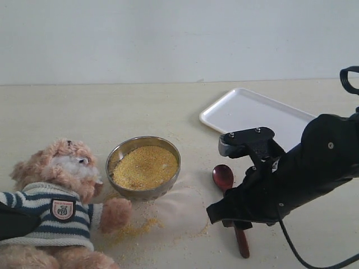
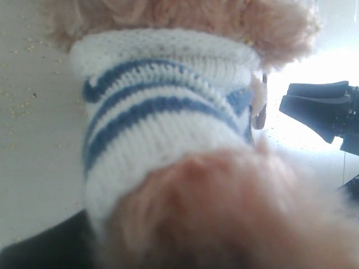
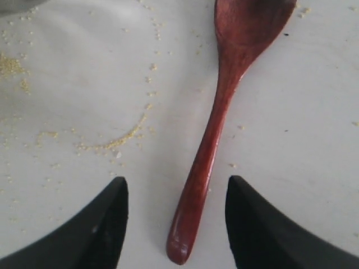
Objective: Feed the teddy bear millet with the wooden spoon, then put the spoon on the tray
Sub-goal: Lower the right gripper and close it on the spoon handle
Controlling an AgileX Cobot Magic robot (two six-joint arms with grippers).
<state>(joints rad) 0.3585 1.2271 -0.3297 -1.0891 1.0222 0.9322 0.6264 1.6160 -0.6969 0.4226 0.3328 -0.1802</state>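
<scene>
Jaws of R gripper (image 3: 176, 180) are straddling wooden spoon (image 3: 216, 123) handle, standing wide apart (no contact); L gripper (image 1: 12, 222), far left of spoon: grip can't tell.

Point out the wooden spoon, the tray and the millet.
wooden spoon (image 3: 208, 147), right wrist view, middle of its handle.
tray (image 1: 255, 112), exterior view, bare flat floor.
millet (image 1: 145, 166), exterior view, middle of the heap.

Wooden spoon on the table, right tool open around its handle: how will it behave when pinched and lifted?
Likely stiff and light: the wooden spoon looks like one slim solid piece. Its glossy, rounded handle may slip or twist in the right tool. The jaws straddle the handle's end, so the bowl end may droop.
</scene>
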